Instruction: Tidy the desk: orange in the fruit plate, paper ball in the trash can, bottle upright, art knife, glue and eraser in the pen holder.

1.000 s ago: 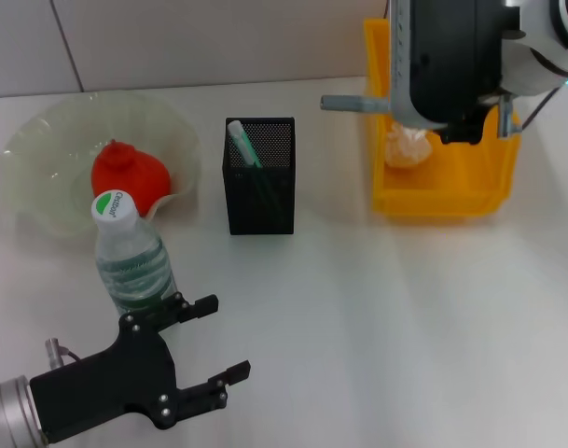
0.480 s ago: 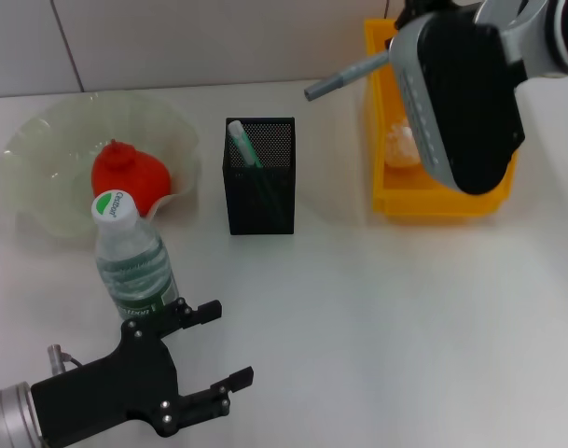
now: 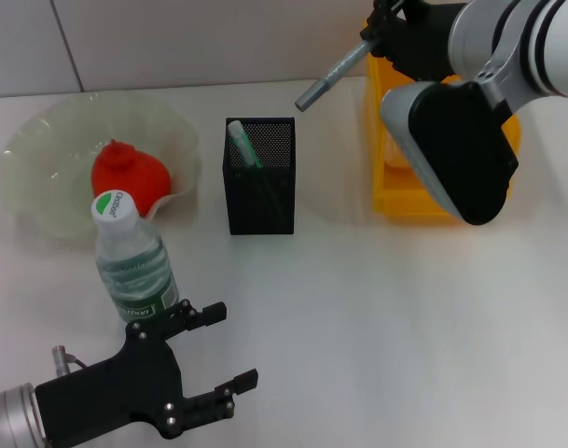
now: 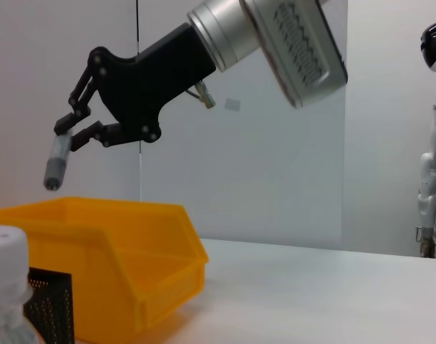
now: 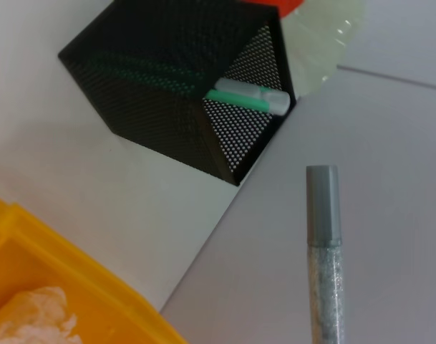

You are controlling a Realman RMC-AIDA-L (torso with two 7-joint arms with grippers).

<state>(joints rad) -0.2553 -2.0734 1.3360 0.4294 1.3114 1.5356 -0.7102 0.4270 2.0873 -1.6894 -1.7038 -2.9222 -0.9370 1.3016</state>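
Note:
My right gripper (image 3: 379, 34) is shut on the glue (image 3: 328, 81), a grey-capped stick held in the air between the yellow trash can (image 3: 397, 202) and the black mesh pen holder (image 3: 260, 177). The left wrist view shows the glue (image 4: 57, 161) hanging above the trash can (image 4: 96, 251). The paper ball (image 5: 31, 319) lies in the trash can. A green-and-white pen-like item (image 5: 246, 98) leans inside the pen holder. The orange (image 3: 130, 173) sits in the fruit plate (image 3: 41, 154). The bottle (image 3: 130, 257) stands upright beside my open left gripper (image 3: 229, 345). The eraser is out of view.
My right forearm (image 3: 456, 149) covers most of the trash can in the head view. White tabletop (image 3: 386, 317) stretches across the front and right. A tiled wall (image 3: 190, 42) rises behind the table.
My right arm has shifted a little above the trash can, turning the glue toward the pen holder. My left gripper has stayed beside the bottle.

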